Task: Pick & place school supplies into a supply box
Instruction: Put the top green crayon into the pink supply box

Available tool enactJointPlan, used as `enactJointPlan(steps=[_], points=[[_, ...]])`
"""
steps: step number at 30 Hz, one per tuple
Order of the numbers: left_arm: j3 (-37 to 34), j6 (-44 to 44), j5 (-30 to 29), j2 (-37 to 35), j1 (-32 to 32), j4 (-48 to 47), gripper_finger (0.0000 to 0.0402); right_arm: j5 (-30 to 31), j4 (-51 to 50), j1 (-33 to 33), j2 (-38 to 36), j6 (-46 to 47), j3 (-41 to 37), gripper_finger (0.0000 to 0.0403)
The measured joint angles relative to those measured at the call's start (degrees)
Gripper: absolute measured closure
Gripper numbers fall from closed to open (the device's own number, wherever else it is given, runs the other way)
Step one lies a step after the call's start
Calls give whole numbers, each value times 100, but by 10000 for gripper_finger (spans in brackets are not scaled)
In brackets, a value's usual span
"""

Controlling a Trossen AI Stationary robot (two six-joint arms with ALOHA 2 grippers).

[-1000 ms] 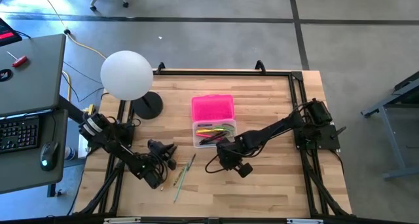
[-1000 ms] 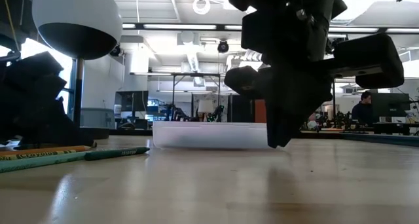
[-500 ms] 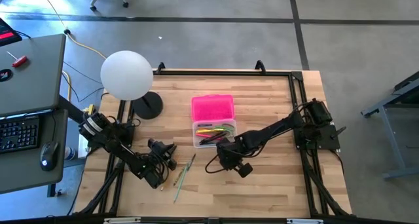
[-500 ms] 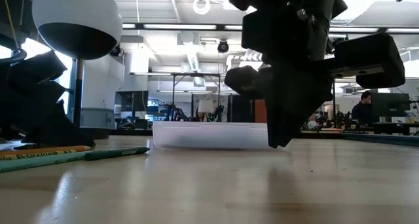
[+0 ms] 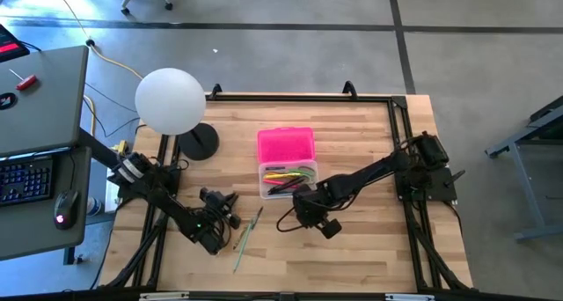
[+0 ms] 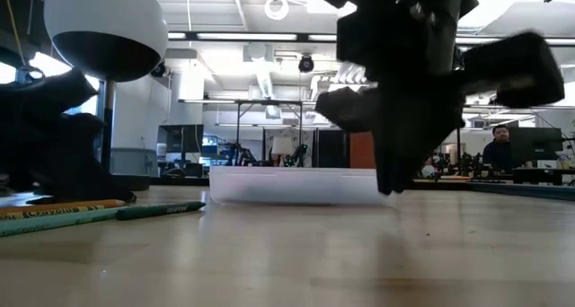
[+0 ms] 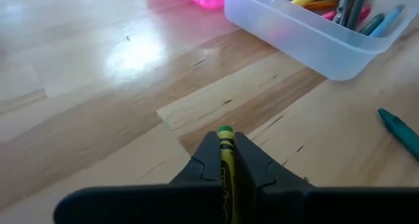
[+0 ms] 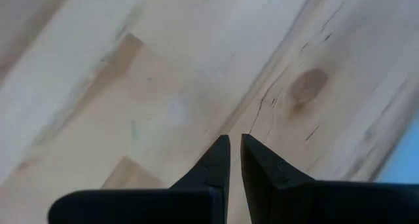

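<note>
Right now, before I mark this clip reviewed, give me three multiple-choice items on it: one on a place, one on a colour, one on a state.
1. Where is the supply box?
A. mid-table
B. on the floor
C. under the lamp

2. What colour is its lid?
A. blue
B. pink
C. black

3. What does the left gripper hold?
A. nothing
B. scissors
C. a yellow-green crayon

Key: 1 A, the high view shows it mid-table; 2 B, bright pink; 3 C, the left wrist view shows its fingers clamping the crayon.
</note>
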Motion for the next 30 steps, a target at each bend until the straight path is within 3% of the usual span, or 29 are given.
enactJointPlan(steps=[5,10,15,19,24,30], points=[[722,820,123,-413,402,-533,358,0,-84,109,-363,42,0,386],[1540,2898,125,-825,965,-644,348,-10,-76,244,-614,42,0,386],[2233,4806,1418,-934,1906,-470,358,-20,-101,338,-648,42,-4,386],[2361,6088,2209,-774,2634,317,350,-13,-198,368,-649,41,-7,386],[2348,6374,3301,-457,3432,705,329,-4,-240,366,-649,41,-7,386],[2367,6266,3810,-135,3851,1051,310,-2,-310,366,-649,-100,-7,386]])
